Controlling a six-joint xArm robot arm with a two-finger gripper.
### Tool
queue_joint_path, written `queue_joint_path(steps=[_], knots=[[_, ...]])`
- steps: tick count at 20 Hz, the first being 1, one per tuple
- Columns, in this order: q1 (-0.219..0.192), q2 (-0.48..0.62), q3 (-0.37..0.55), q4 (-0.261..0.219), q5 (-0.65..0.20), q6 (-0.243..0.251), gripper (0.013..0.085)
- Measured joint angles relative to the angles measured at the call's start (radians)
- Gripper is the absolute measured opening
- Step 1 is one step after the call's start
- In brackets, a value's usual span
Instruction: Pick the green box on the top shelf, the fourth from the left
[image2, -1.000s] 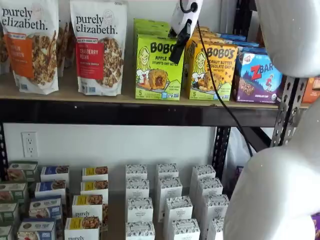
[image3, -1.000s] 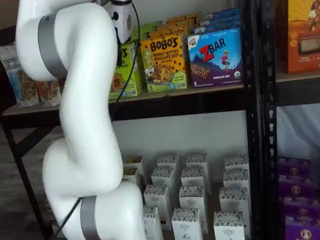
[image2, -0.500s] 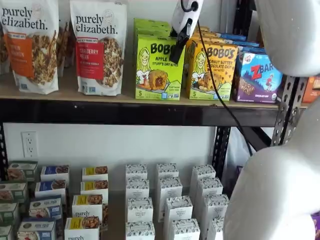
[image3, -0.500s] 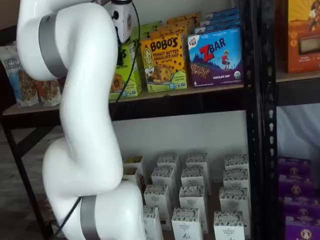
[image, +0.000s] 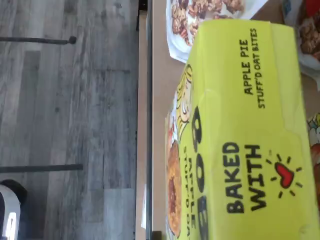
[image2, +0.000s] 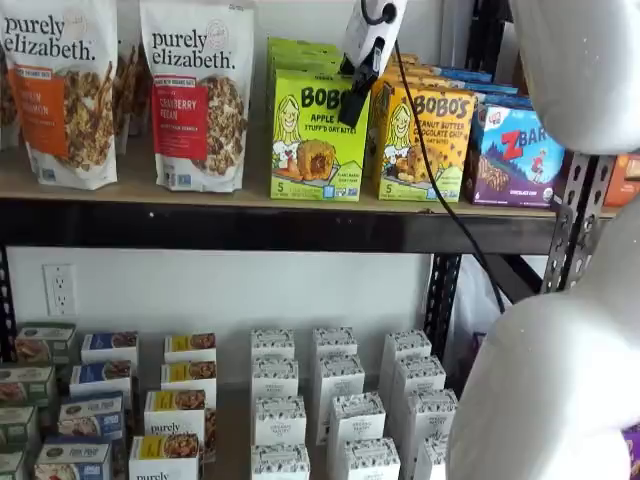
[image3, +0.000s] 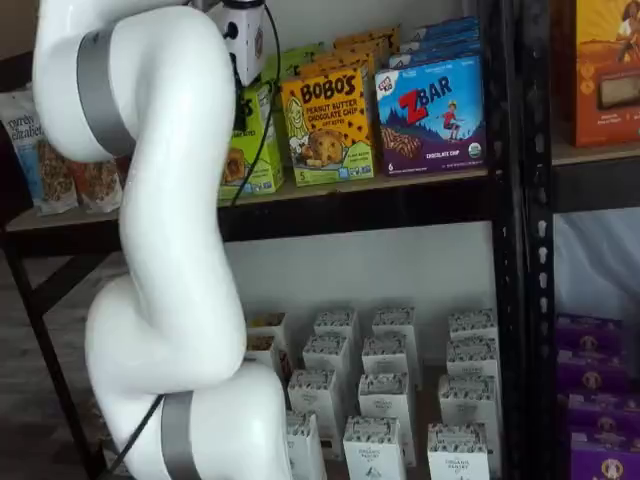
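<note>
The green box (image2: 315, 135) stands upright at the front of the top shelf (image2: 150, 225), with more green boxes behind it. In a shelf view my gripper (image2: 352, 105) reaches down over its upper right corner, one black finger lying along the box's right edge. The second finger is hidden, so the grip cannot be told. The wrist view is filled by the green box (image: 240, 140), seen close from above, at the shelf's front edge (image: 145, 125). In a shelf view my white arm covers the left part of the green box (image3: 255, 140).
Two granola bags (image2: 200, 95) stand left of the green box. A yellow Bobo's box (image2: 425, 140) stands just to its right, then a blue Z Bar box (image2: 515, 150). A black cable (image2: 430, 170) hangs from the gripper. Small boxes (image2: 280, 410) fill the lower shelf.
The green box has not moved. The arm and gripper have hardly moved.
</note>
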Motion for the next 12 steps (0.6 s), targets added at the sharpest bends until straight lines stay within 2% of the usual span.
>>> queue_joint_path(steps=[5,8,9,10,12], knots=[[0.004,-0.003,0.005,-0.002,-0.005,0.003,0.0610],[0.005,-0.005,0.009,-0.001,-0.009,0.004,0.0530],[0.006,-0.005,0.010,-0.001,-0.009,0.004,0.0530],[0.006,-0.005,0.010,-0.001,-0.009,0.005,0.0490],[0.007,-0.002,0.006,-0.002,-0.002,0.006,0.0490]])
